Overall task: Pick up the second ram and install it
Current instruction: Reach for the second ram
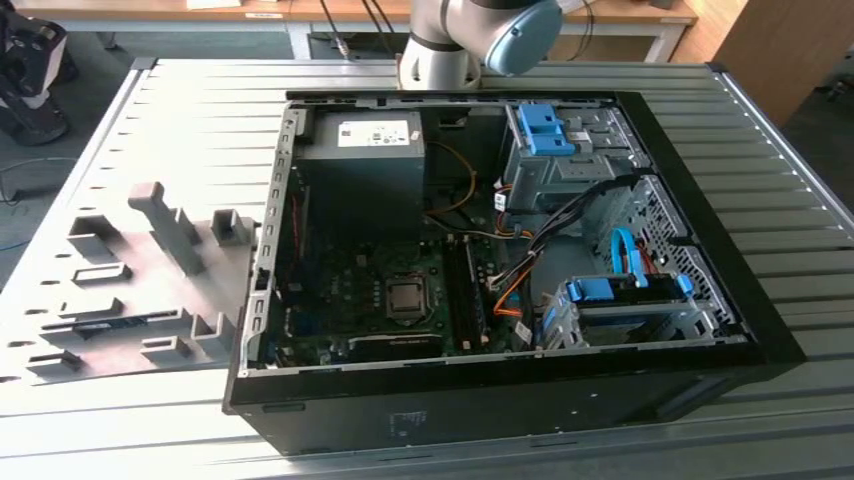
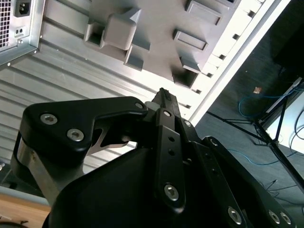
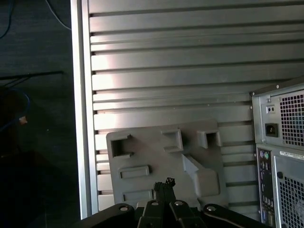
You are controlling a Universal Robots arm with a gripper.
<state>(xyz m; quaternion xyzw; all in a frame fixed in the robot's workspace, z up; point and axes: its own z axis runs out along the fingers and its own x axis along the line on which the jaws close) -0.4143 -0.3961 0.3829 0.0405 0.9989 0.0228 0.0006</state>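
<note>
Gripper (image 3: 166, 183) is clenched, empty, over tray (image 3: 156, 156); if it goes down w/o opening, tips can hit ram (image 1: 114, 321) & crack it.

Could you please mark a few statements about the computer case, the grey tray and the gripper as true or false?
1. The computer case lies open on the slatted table. True.
2. The grey holder tray sits at the exterior view's right of the case. False: it sits at the case's left.
3. The gripper is above the tray, apart from it. True.
4. The fingers clamp a ram stick. False: they are shut with nothing between them.
</note>
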